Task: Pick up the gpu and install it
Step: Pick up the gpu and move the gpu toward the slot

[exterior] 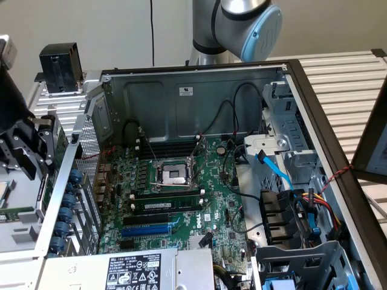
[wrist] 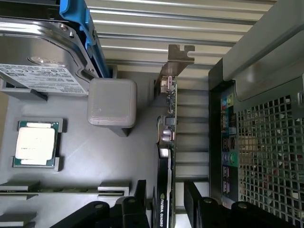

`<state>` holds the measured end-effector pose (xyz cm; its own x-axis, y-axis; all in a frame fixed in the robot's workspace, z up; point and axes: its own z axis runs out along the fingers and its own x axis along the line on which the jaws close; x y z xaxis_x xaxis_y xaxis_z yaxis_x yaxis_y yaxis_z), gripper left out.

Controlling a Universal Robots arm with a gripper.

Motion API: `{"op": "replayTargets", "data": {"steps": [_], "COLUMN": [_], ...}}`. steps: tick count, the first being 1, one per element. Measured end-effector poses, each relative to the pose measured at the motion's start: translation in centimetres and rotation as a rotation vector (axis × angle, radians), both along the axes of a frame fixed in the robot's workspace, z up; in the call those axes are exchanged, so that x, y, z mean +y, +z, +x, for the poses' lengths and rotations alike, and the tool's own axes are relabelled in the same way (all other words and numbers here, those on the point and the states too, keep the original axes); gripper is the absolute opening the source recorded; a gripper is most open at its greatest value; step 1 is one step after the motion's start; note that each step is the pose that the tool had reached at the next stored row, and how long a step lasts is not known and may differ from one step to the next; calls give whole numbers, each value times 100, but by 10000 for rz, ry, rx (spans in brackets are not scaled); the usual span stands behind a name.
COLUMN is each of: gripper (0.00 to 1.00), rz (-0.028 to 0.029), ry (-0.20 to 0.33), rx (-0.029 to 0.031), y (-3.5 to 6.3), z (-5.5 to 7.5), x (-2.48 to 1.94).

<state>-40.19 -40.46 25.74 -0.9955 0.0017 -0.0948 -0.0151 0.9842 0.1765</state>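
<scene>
Here the claw stands spread astride the gpu, whose near end is cut off.

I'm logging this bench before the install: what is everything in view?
Small green, black-shrouded gpu card: one, green and black, on edge on grey plastic tray.
Silver metal hard drive: one, silver, on tray.
Square silver processor chip: one, silver, tray pocket.
Large green motherboard: one, green, inside open grey metal case.
Long green memory stick: one, green, motherboard slot.
Black two-fingered pincer: one, black, open astride the gpu card.
Grey robot arm: one, grey, blue cap, beyond the case.
</scene>
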Motion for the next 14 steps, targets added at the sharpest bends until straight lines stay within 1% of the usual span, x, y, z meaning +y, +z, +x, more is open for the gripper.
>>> {"op": "replayTargets", "data": {"steps": [2, 5, 7, 8, 9, 11, 12, 13, 14], "gripper": [45, 45, 45, 45, 45, 45, 45, 45, 45], "rz": [48, 84, 99, 119, 166, 300, 346, 362, 363], "ry": [-7, -28, -61, -81, -106, -232, -343, -436, -499], "rx": [0, -1, 0, 1, 3, 0, -4, -5, -6], "y": [-34, -88, -109, -115, -121, -135, -146, -156, -165], "z": [1, 9, 9, 8, 9, 9, 8, 9, 9], "x": [9, 34, 36, 36, 36, 36, 37, 37, 36]}}
